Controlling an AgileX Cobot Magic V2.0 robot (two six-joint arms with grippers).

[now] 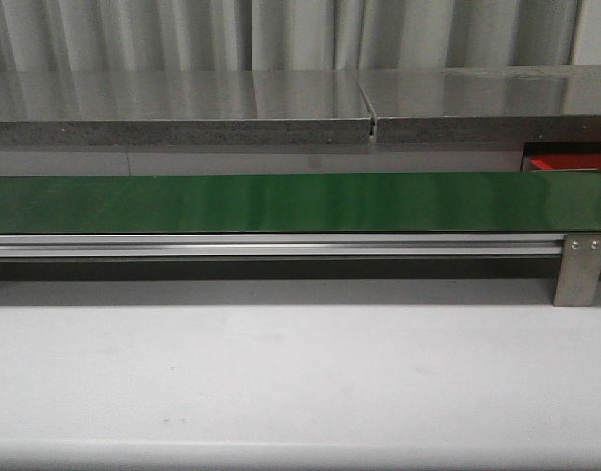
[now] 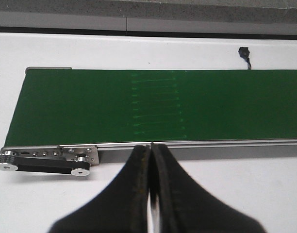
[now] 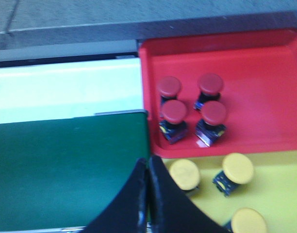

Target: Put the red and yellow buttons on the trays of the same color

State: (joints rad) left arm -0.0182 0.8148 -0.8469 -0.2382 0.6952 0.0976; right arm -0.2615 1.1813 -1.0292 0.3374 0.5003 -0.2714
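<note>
Red tray: flat, low-rimmed, bright red; lies just past the end of the green belt in the right wrist view. In the front view only a red sliver shows at the far right, behind the belt.
Red tray contents: four red buttons, mushroom-capped on dark blue bases, standing in a close two-by-two cluster near the belt-side edge of the tray; the rest of the tray floor is bare.
Yellow tray: touches the red tray along one long edge, also at the belt's end.
Yellow tray contents: three yellow buttons in view, same dark bases; one sits just beside the right end effector, another is cut off by the picture edge.
Writing: small yellow marks on the button bases, too blurred to read.
Belt: long green conveyor on a silver rail, running across the white bench; nothing rides on it in any view. A roller bracket closes its end in the left wrist view.
Small item: a tiny black part with a short wire lies on the bench beyond the belt.
Left end effector: fingers pressed together, pinching nothing, over the belt's near rail.
Right end effector: fingers pressed together, holding nothing, at the belt's corner next to the yellow tray.
</note>
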